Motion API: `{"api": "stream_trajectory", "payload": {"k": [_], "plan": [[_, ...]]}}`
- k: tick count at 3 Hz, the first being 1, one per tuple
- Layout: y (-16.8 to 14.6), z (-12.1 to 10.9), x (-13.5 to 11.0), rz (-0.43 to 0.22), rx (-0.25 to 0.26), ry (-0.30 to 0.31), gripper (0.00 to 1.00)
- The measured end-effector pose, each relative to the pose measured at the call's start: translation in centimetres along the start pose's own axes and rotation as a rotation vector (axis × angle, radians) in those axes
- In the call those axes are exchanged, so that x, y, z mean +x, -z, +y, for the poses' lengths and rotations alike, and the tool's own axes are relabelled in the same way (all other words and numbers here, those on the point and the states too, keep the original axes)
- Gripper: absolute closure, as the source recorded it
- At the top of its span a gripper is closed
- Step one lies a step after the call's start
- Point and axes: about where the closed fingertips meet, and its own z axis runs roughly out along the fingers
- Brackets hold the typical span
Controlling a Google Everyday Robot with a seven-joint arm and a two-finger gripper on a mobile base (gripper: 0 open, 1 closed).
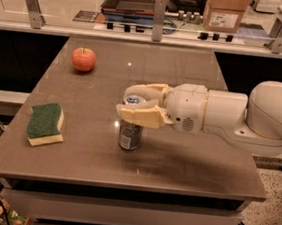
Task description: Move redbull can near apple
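Camera view: the redbull can (129,136) stands upright mid-tabletop (191,162), well apart from the apple (83,59). The gripper (133,101) straddles its top, jaws closed on either side. The can is likely light, thin-walled, slick and dentable, so a gentle grip just below the rim seems best.

The cream gripper (132,102) sits at the blue top of the slim silver-grey metal redbull can (129,136). The small round apple (83,59) is red-orange.

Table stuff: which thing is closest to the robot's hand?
The slim silver-grey metal can: the gripper sits at its top. The round red apple and green-and-yellow sponge lie farther away.
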Motion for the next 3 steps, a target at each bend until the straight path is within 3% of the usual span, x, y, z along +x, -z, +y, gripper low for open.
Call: {"api": "stream_trajectory", "payload": {"k": [3], "plan": [[0.58, -0.58, 0.07, -0.005, 0.031, -0.021, 1.0]]}}
